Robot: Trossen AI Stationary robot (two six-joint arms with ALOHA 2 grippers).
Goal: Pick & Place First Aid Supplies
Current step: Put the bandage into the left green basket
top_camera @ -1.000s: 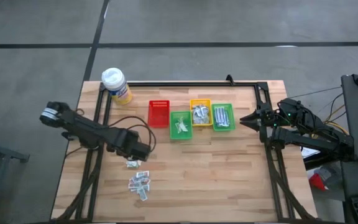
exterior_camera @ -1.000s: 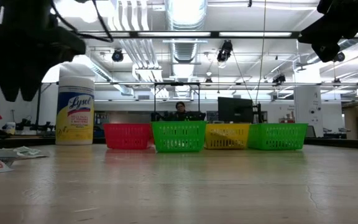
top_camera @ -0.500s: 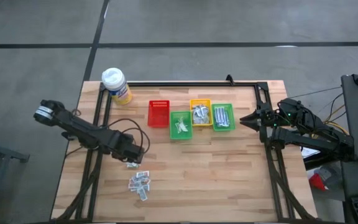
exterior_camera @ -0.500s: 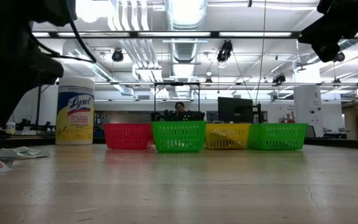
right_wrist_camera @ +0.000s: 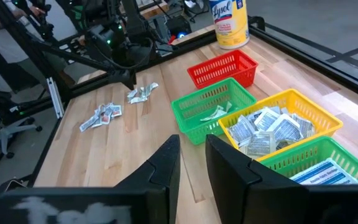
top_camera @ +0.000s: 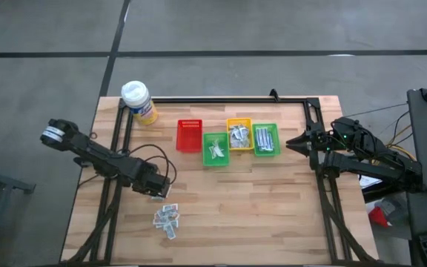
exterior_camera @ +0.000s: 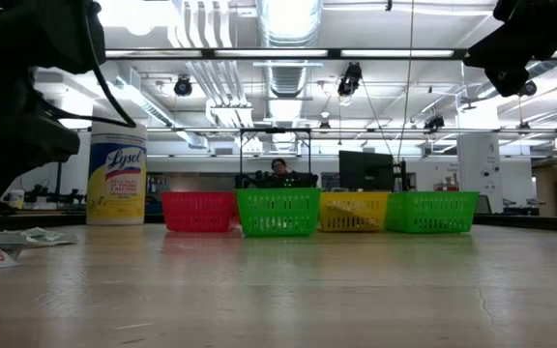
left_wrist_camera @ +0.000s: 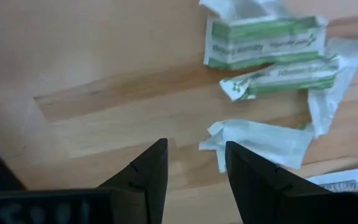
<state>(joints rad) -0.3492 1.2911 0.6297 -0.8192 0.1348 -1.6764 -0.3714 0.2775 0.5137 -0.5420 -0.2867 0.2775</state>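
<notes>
Likely a robotics lab — exposed ceiling ducts [exterior_camera: 288, 24], monitor [exterior_camera: 366, 170] behind — industrial hall.

Wooden table [top_camera: 273, 200]; crinkly packets [left_wrist_camera: 263, 140]

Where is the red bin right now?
In the high view, the red bin sits at the left end of the bin row, beside a green bin, right of the yellow wipes canister.

— Which colours are seen just ahead of the left gripper [left_wrist_camera: 194, 171]?
— White packets with green bands [left_wrist_camera: 266, 42] on pale wood [left_wrist_camera: 92, 56].
— And beyond the right gripper [right_wrist_camera: 192, 163]?
— A red bin [right_wrist_camera: 224, 68], two green bins [right_wrist_camera: 213, 106], a yellow bin [right_wrist_camera: 291, 106] of silvery wrappers [right_wrist_camera: 263, 130], a yellow bottle, white-capped [right_wrist_camera: 230, 22].
</notes>
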